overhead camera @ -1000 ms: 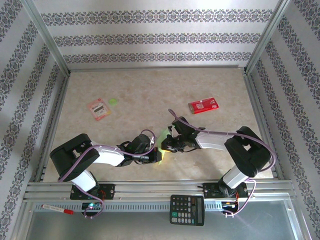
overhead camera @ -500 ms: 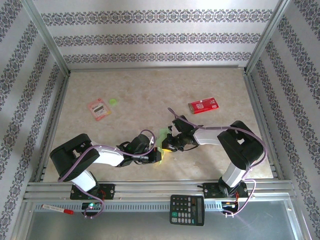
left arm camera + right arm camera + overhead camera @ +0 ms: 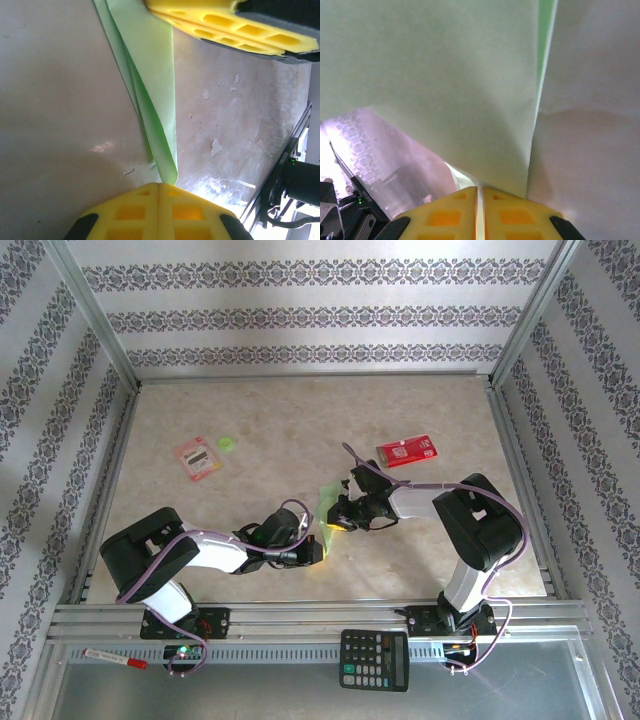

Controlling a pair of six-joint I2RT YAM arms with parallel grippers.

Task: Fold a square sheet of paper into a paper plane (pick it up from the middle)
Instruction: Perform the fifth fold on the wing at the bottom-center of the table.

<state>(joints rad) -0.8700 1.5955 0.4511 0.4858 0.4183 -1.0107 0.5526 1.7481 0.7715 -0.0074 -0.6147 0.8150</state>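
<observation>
Top external view puts the paper (image 3: 325, 502) near the middle of the surface (image 3: 250, 410), toward its near edge, between the two gripper tips, which almost meet over it. It is creased into a narrow, pointed strip of several layers, not a flat square. In the left wrist view the left gripper (image 3: 158, 185) is fully closed and the strip's pointed end reaches its fingertips. Whether that end is pinched or merely pressed I cannot tell. In the right wrist view the right gripper (image 3: 480, 190) is closed to a sliver on the paper's edge, and a broad flap rises away from it.

The paper looks light, thin and limp. It should sag from a single hold, slide on the smooth surface, and crumple or tear if pulled between two grips. I judge the best hold to be a folded edge or the centre crease, where it is stiffest.

A red packet (image 3: 406, 451) lies beyond the right arm. A pink packet (image 3: 198, 458) and a green disc (image 3: 227, 444) lie far left. All are well apart from the paper. A calculator (image 3: 374, 660) and a marker (image 3: 115, 658) rest at the front rail. Nothing obstructs except the grippers crowding each other.
</observation>
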